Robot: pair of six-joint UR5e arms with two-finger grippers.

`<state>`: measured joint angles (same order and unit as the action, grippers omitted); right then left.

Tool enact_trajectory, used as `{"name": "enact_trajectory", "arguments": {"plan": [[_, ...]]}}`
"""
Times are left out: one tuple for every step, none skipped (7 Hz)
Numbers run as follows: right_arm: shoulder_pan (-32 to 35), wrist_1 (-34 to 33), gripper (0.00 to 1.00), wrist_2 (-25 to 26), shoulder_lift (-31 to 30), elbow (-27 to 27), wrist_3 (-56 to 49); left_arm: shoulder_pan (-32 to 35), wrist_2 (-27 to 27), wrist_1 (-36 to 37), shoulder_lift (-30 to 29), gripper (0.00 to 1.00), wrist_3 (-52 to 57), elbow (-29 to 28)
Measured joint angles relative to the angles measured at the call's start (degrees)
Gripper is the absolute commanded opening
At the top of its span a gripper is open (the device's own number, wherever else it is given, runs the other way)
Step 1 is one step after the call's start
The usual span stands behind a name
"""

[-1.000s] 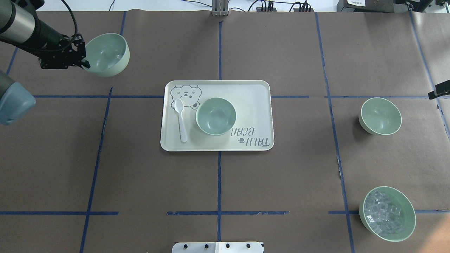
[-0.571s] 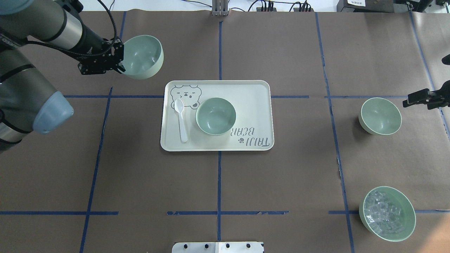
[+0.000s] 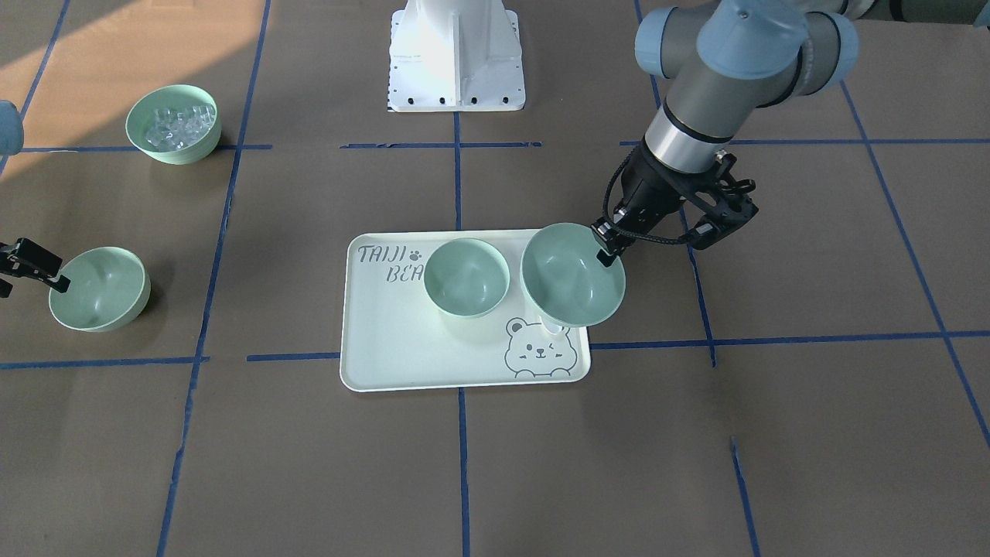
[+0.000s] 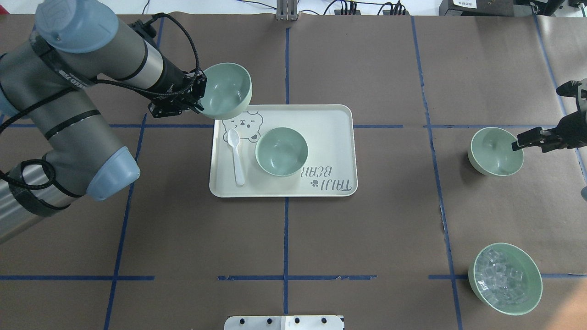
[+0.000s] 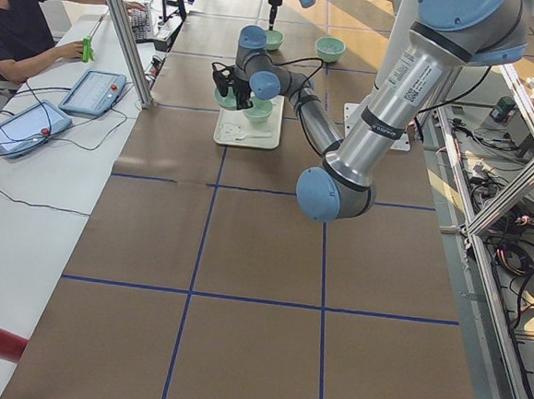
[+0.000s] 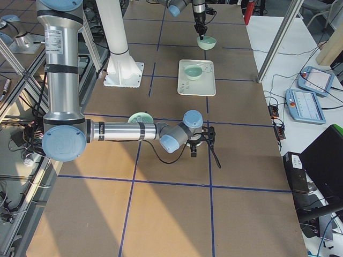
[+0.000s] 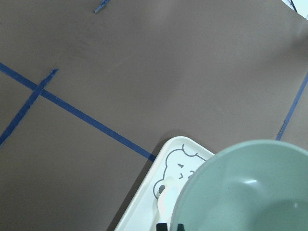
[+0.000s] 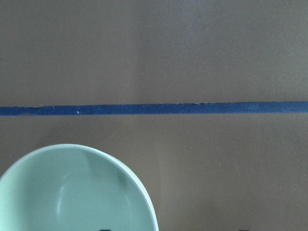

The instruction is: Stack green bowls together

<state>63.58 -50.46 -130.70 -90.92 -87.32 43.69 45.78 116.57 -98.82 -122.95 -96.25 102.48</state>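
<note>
A green bowl (image 4: 229, 89), judged light, stiff and slick, was pinched by its rim in the left gripper (image 4: 202, 98) above the bear-print tray (image 4: 330, 137) corner; the right gripper (image 4: 517, 144) was spread wide open.

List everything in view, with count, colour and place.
Green bowls: three, pale green; one held over the tray's bear-print corner, one on the tray, one on the table at the robot's right.
Ice bowl: one, pale green, clear cubes inside; robot's right, nearest the robot.
Tray: one, cream, table centre.
Spoon: one, white, on the tray beside the bowl.
Tape lines: blue, a grid over the brown table.
Person: one, black shirt, at a side desk.
Left gripper: shut on the held bowl's rim.
Right gripper: open, at the right bowl's rim.
</note>
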Motion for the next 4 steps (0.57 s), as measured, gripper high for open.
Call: {"name": "enact_trajectory", "arguments": {"plan": [[-0.6, 0.0, 0.38, 0.0, 0.0, 0.1, 0.0, -0.8, -0.7, 0.0, -0.4, 0.0, -0.5, -0.2], [-1.1, 0.0, 0.1, -0.1, 0.0, 0.2, 0.0, -1.3, -1.3, 0.0, -0.6, 0.0, -0.8, -0.3], [-1.5, 0.0, 0.0, -0.2, 0.0, 0.2, 0.0, -2.0, -2.0, 0.0, -0.8, 0.0, -1.2, -0.3], [-1.6, 0.0, 0.0, -0.2, 0.0, 0.2, 0.0, -2.6, -2.4, 0.0, -1.0, 0.0, -1.5, -0.4]]}}
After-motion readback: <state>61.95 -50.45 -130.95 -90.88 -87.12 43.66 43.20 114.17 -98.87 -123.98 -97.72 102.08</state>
